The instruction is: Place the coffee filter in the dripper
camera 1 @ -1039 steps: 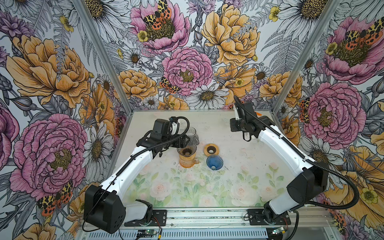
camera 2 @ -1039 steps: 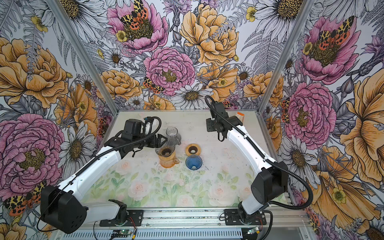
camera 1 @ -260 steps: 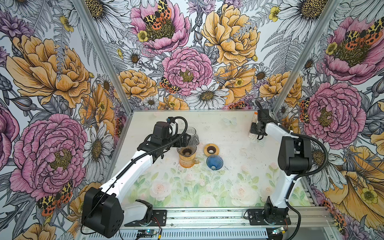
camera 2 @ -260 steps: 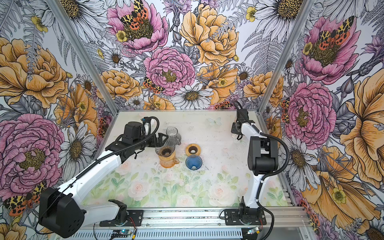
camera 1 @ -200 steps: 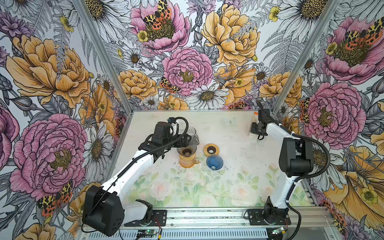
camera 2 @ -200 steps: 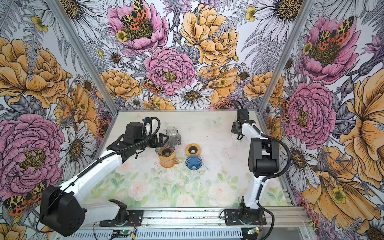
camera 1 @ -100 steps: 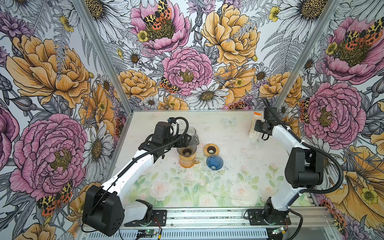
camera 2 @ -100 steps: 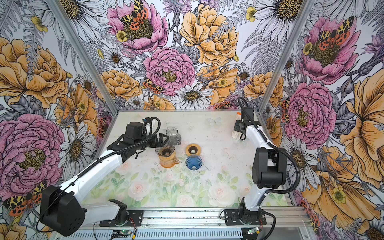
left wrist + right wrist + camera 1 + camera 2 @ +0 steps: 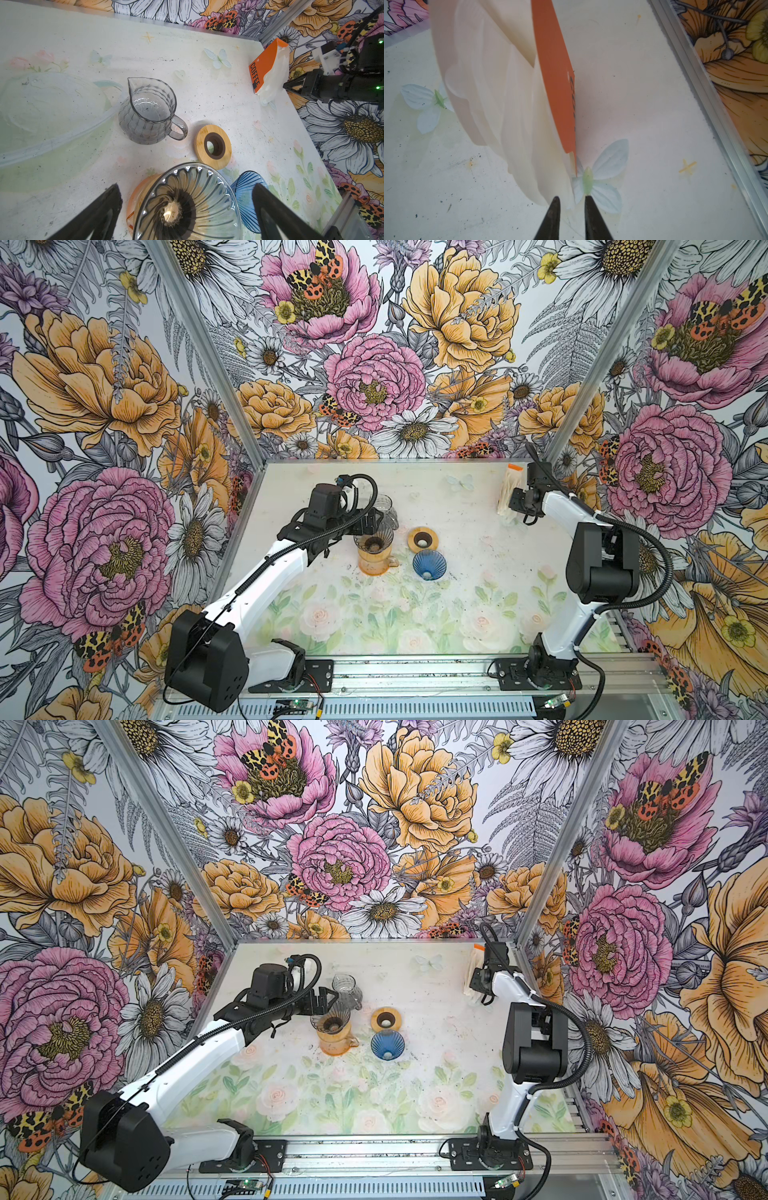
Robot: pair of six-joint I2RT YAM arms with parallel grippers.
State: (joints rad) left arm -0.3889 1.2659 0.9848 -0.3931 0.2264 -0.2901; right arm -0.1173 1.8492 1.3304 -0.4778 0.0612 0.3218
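**Both top views.** The left arm reaches from its base at the near edge of the table (image 9: pixel 457 614) out over the middle. Its wrist is tilted downward. The left gripper (image 9: pixel 371 526) points toward the clear dripper (image 9: pixel 374 540), which sits on an orange carafe (image 9: pixel 376 566).

**Left wrist view.** The left gripper's (image 9: pixel 186 187) fingers (image 9: pixel 104 207) are spread wide, one on each side of the clear dripper's (image 9: pixel 187 203) rim and apart from it. Beyond them stand a glass jug (image 9: pixel 149 112), a wooden ring (image 9: pixel 214 145) and a blue dripper (image 9: pixel 245 197).

**Right arm.** It is folded at the elbow, with the forearm stretched to the far right corner of the table. The right gripper (image 9: pixel 512 506) meets the lower part of the coffee filter pack (image 9: pixel 508 489), which stands upright there, well apart from both drippers.

**Right wrist view.** The right gripper's (image 9: pixel 572 200) fingers (image 9: pixel 553 209) are nearly together, with only a narrow gap, at the bottom edge of the coffee filter pack's (image 9: pixel 508 104) white papers, beside its orange card (image 9: pixel 552 72). Whether a paper is pinched between them cannot be told.
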